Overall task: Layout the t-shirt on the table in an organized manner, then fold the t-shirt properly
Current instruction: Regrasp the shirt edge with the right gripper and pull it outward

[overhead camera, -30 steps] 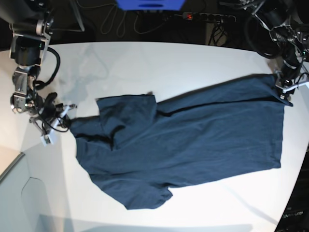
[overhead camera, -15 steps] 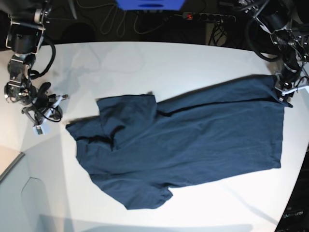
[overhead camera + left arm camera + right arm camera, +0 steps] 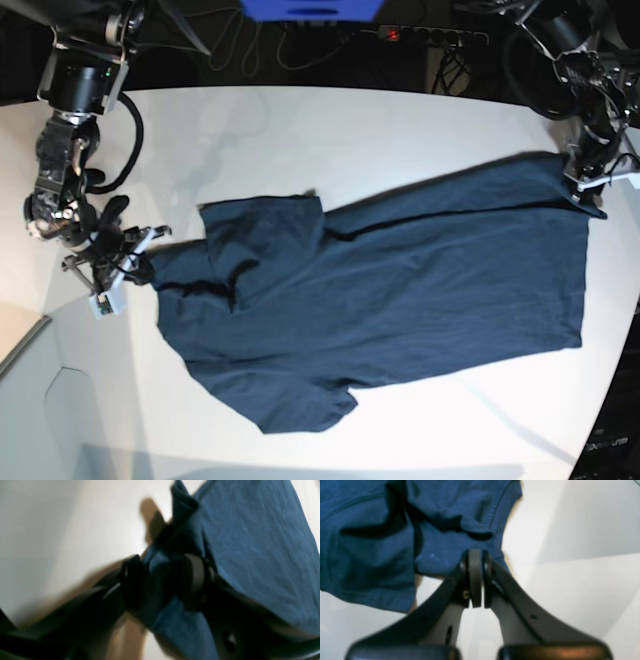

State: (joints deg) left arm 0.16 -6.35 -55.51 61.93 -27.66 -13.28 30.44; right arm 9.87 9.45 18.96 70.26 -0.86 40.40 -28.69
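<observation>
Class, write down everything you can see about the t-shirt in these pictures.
The t-shirt is plain dark navy cloth, soft and wrinkled, with stitched hems. It lies spread slantwise on the white table, one sleeve folded over its body. The left gripper's open jaws straddle a bunched corner at one end; the right gripper, jaws shut, is at the edge of the other end, though whether it touches or pinches cloth is unclear.

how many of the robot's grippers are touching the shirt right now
At least 1. The left gripper, jaws still open, touches the t-shirt at its corner on the base view's right. The right gripper, jaws together, is at the shirt's edge on that view's left; whether it touches or pinches cloth is unclear.
</observation>
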